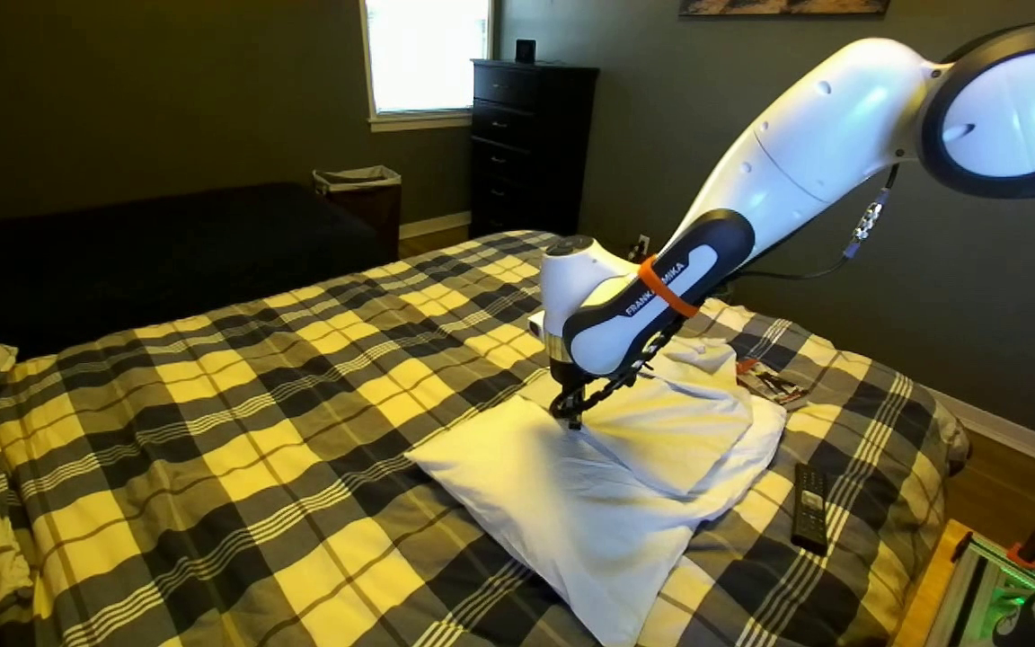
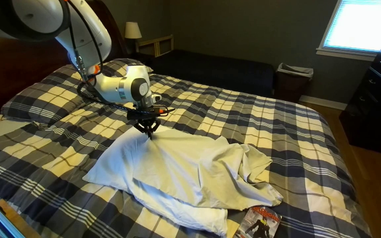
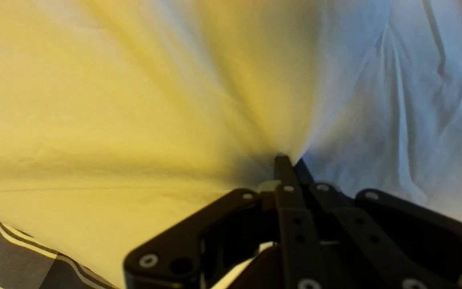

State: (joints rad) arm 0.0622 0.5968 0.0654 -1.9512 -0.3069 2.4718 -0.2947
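On my forearm [image 1: 756, 184], above my gripper [image 1: 575, 422], a dark side panel [image 1: 641, 303] carries pale lettering: "FRANK", then "MIKA" farther up; an orange band [image 1: 667, 288] hides the letters between. Well apart from my gripper, to its lower right in an exterior view, a booklet [image 2: 262, 223] has a big red title on its cover; I get what looks like "ONE" at the end, start unclear. Remote [image 1: 810, 508], right of and below my gripper in an exterior view: key markings too small.

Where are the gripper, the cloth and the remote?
Gripper [image 3: 292, 162]: wrist view, between its closed fingertips.
Cloth [image 2: 182, 173]: an exterior view, middle of its upper layer.
Remote [image 1: 810, 510]: an exterior view, middle of its button face.
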